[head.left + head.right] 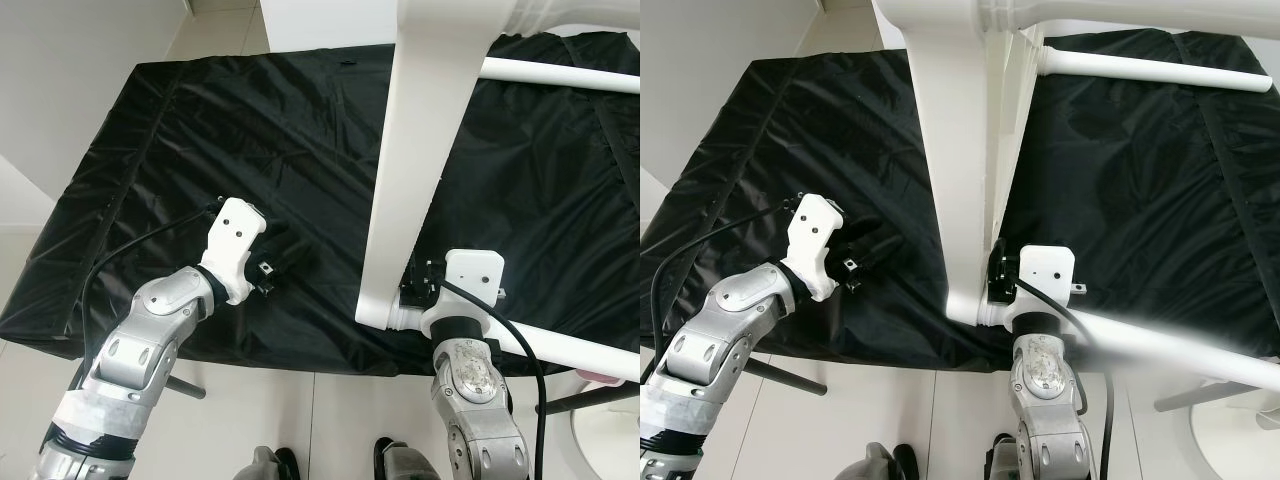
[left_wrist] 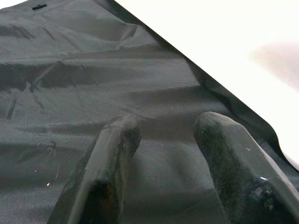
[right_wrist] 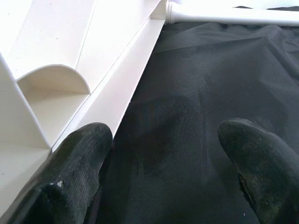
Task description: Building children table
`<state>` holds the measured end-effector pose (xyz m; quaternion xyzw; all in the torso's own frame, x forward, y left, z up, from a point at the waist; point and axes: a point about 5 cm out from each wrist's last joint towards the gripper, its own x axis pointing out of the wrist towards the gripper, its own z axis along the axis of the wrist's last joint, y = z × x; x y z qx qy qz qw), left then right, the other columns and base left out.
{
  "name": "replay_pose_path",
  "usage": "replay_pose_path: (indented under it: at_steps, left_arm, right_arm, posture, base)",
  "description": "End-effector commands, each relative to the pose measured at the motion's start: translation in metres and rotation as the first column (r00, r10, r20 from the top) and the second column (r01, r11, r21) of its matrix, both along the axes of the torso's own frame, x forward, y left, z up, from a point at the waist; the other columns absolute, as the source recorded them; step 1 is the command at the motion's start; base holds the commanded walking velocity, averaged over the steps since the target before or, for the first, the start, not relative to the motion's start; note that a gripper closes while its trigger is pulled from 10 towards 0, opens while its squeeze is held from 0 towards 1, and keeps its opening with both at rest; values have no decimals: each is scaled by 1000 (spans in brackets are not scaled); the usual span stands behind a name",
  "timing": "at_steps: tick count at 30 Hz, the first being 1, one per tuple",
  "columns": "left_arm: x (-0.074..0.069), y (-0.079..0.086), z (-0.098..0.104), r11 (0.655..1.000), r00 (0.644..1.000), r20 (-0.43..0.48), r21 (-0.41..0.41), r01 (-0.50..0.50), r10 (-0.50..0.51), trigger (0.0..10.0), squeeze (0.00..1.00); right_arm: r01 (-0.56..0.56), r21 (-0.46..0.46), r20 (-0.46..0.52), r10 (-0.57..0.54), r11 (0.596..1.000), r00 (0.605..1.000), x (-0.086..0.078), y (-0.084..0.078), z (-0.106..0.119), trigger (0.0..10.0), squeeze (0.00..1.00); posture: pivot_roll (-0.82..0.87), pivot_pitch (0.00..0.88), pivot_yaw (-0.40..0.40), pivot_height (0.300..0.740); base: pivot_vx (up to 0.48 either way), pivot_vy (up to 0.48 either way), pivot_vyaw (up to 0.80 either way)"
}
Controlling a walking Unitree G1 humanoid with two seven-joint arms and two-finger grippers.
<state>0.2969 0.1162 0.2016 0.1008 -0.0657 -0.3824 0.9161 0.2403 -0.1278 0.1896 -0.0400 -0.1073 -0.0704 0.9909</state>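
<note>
Both tools spread over black cloth point(image 1: 250, 130): right tool point(image 3: 163, 158) beside white table frame's point(image 3: 70, 60) ribbed underside, left tool point(image 2: 163, 149) apart.

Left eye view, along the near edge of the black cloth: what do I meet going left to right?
Left gripper → white table frame standing on the black cloth → right gripper → white table leg.

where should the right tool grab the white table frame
Grip the white table frame on its long flat rail just above the rounded corner, coming from the right tool's side across the black cloth. The rail's thin edge lies right beside the open fingers, so they could straddle it.
</note>
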Motion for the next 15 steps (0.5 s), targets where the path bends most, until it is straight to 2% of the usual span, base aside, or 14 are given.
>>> replay_pose_path:
  at_steps: [1, 15]
  left_arm:
    - [-2, 5, -6, 1000, 999, -33, 10, 12, -12, 10000, 0]
    - [-6, 3, -10, 1000, 999, -45, 9, 23, -23, 10000, 0]
  right_arm:
    - [-37, 11, -20, 37, 999, 999, 0, 9, -4, 10000, 0]
    - [-47, 2, -25, 47, 999, 999, -2, 11, -6, 10000, 0]
  posture:
    - [-87, 236, 149, 740]
    - [-91, 228, 143, 740]
  base:
    - [0, 0, 0]
    - [0, 0, 0]
